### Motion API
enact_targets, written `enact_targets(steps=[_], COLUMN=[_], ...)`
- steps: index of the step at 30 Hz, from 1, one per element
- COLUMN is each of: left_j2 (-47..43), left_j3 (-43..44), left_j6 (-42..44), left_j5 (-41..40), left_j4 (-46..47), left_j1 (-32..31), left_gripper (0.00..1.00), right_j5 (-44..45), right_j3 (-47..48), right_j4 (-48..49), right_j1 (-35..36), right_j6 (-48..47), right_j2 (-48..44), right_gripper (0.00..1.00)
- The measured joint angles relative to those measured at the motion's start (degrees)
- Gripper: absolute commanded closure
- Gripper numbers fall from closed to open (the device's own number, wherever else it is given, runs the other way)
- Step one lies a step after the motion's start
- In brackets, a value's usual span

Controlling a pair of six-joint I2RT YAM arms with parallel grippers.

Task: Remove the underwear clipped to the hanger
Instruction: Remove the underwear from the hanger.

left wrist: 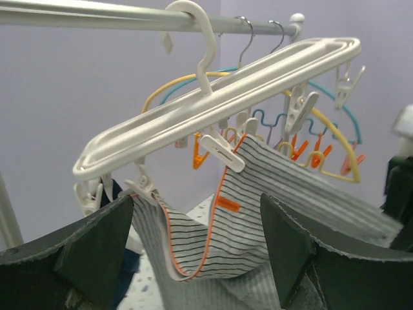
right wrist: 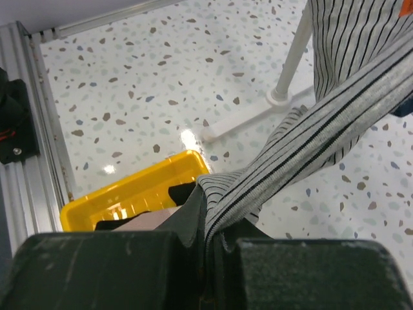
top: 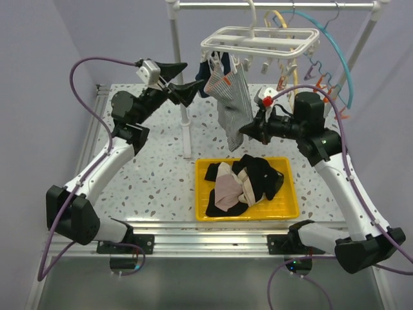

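Speckled stone-pattern table (top: 148,161), seen from my overhead camera, carries a white clothes rack whose top rail (top: 277,5) crosses the back of the scene. From that rail hangs the white clip hanger (top: 258,42), a flat frame with pegs along its underside. The yellow tray (top: 287,208) sits on the table between my two arms, below and in front of the hanger.

The grey striped underwear (top: 232,106) remains pegged to the hanger at its waistband and is drawn down and toward my right arm. A navy blue piece (top: 213,66) hangs just beside it on the left. In the tray lie a black garment (top: 261,174) and a pale pink-beige one (top: 227,190), touching each other.

My right gripper (top: 246,131) is closed tight, its jaws pinching the lower edge of the striped underwear, which runs taut up to the hanger. My left gripper (top: 193,74) stands wide apart with nothing between its jaws, level with the pegged waistband and just beside it.
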Motion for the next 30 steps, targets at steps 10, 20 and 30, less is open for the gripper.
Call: enact_targets(steps=[10,20,30], left_j2=[5.9,6.7,8.0], left_j3=[2.8,3.5,8.7], left_j6=[-32.5,-37.2,-37.5], left_j5=[-3.6,-8.0,-14.5], left_j4=[-1.6,-7.3,-12.5], left_j1=[0.0,0.0,0.0], left_gripper=[0.27,0.28,0.33], right_j5=[6.7,8.5,9.1], right_j3=[-7.6,-8.2,-8.2], right_j4=[3.3,5.8,6.2], right_j1=[-0.2,-0.2,-0.2], right_j6=[-0.7,-2.5,-3.0], right_j2=[1.2,2.2,3.1], right_gripper=[1.00,1.00,1.00])
